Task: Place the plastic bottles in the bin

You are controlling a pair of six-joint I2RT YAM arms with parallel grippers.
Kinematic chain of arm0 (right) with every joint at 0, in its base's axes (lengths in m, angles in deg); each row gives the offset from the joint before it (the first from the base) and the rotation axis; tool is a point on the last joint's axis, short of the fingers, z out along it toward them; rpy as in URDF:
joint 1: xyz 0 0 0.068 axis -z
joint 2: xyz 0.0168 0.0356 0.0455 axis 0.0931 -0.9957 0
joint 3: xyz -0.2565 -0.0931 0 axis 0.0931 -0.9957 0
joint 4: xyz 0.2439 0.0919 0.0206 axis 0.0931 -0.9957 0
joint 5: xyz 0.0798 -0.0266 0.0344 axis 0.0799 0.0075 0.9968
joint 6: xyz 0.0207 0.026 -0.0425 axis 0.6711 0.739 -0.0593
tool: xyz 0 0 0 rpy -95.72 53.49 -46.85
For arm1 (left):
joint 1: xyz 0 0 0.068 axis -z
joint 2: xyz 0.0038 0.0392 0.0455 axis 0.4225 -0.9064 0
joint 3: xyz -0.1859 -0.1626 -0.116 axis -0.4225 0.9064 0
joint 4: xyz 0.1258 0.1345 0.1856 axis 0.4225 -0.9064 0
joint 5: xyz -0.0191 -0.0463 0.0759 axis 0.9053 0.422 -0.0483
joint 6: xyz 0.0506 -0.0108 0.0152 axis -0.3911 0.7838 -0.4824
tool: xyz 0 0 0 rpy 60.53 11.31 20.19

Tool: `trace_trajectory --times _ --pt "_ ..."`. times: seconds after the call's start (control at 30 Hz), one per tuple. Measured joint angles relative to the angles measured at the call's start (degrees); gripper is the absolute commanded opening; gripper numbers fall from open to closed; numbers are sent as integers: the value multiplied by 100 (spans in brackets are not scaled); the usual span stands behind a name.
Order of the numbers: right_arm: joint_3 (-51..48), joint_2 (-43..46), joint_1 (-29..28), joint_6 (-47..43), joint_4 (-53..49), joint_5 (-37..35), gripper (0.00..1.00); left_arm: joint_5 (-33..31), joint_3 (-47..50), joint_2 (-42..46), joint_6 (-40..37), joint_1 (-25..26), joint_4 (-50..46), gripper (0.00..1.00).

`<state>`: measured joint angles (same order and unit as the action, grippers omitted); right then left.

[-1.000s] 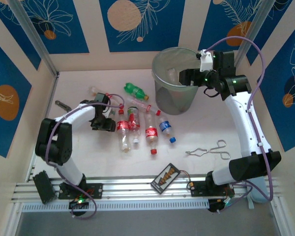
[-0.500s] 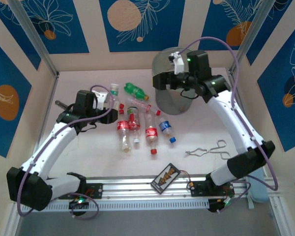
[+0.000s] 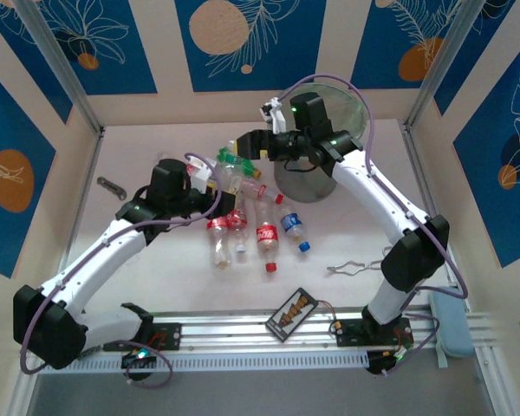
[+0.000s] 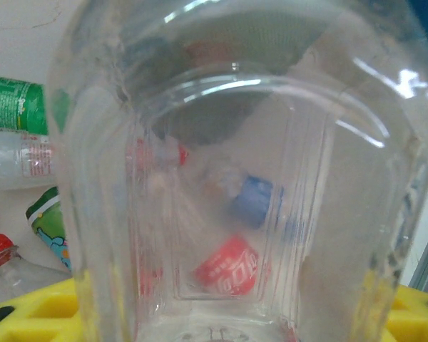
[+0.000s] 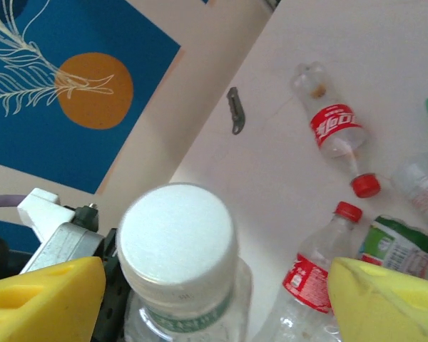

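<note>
Pale tabletop (image 3: 182, 277), boxed in by blue-and-cream wall panels (image 3: 234, 39), is strewn near its middle with plastic bottles (image 3: 218, 227). One clear white-capped bottle (image 5: 177, 235) is gripped by its body in the left gripper (image 3: 204, 176), whose jaws are about half open around it, and is raised clear of the table. Its cap is flanked by the yellow fingers (image 5: 385, 303) of the right gripper (image 5: 214, 288), which are spread wide and are not touching it. Just beside and below it, red-labelled bottles (image 3: 267, 234), a blue-labelled bottle (image 3: 292, 225) and a green bottle (image 3: 229, 158) are laid on the surface. The bin (image 3: 299, 180) is stood behind them, toward the far right, partly hidden by the right arm (image 3: 390, 204). Metal scissors (image 3: 368, 263) and a black card (image 3: 292, 312) are placed nearer the front edge.
</note>
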<state>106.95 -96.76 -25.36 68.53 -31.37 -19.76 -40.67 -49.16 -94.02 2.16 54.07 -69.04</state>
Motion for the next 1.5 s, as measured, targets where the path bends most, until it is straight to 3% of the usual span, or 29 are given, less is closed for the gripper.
trace_trajectory --times 0.43,0.57,0.7,0.77,0.83,0.87,1.2,1.5 --pt "-15 -234 -269 85 52 162 55 -39 11 -79 20 33 227 6" --pt "-15 -256 -269 74 46 68 50 -52 35 -114 24 35 258 11" --pt "-13 -256 -269 0 26 11 48 -52 48 -129 72 42 271 32" --pt "-11 -256 -269 -52 15 -9 48 -52 72 -129 111 48 304 60" --pt "0 -256 -269 -96 -28 -52 47 -57 85 -144 127 48 334 97" --pt "17 -256 -267 -111 -76 -79 47 -87 85 -153 125 50 350 100" --pt "837 -247 -46 -531 -404 -455 45 -155 118 111 103 52 389 100" --pt "2221 -190 420 -1421 -697 -1519 45 -114 138 479 358 52 295 99"
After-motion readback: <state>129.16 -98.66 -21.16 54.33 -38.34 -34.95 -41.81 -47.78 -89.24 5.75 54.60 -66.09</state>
